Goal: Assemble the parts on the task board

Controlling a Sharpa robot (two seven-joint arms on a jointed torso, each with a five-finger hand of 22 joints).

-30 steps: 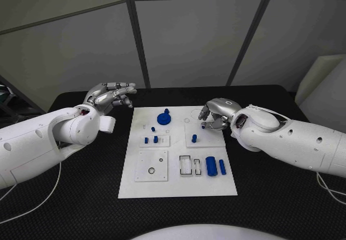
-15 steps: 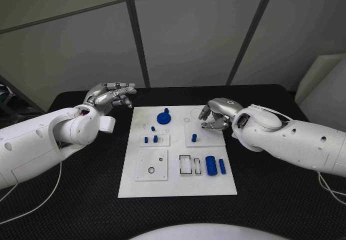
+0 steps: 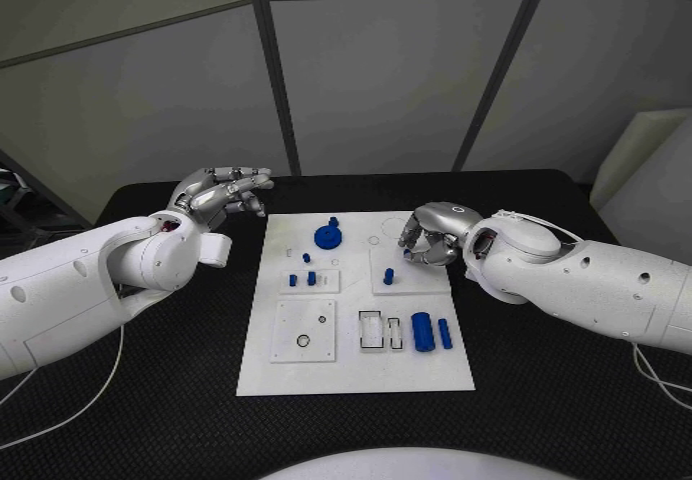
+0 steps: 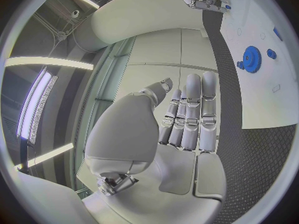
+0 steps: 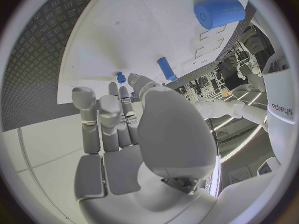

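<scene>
Nearest on the task board (image 3: pixel 361 375), toward its right side, a thick blue cylinder (image 3: pixel 421 331) lies flat with a thinner blue rod (image 3: pixel 444 334) just beside it, next to two pale slots (image 3: pixel 381 330). Left of them sits a white plate with a round hole (image 3: pixel 304 331). These look like hard, light, smooth plastic pieces; the cylinder would likely roll, so it is best taken across its middle from both sides, the rod the same way.

Farther up, small blue pegs (image 3: pixel 302 278) stand in a white block, and one blue peg (image 3: pixel 388 273) stands upright in the block to its right. Such pegs are short and slippery, best pinched near the top.

The right hand (image 3: pixel 433 236) hangs over the board's far right corner, near that peg, fingers curled inward; a small blue peg is seen between them. Beyond the pegs lies a blue gear (image 3: pixel 329 236).

The left hand (image 3: pixel 224 192) is raised over the table just off the board's far left corner, fingers loosely bent and apart, holding nothing.
</scene>
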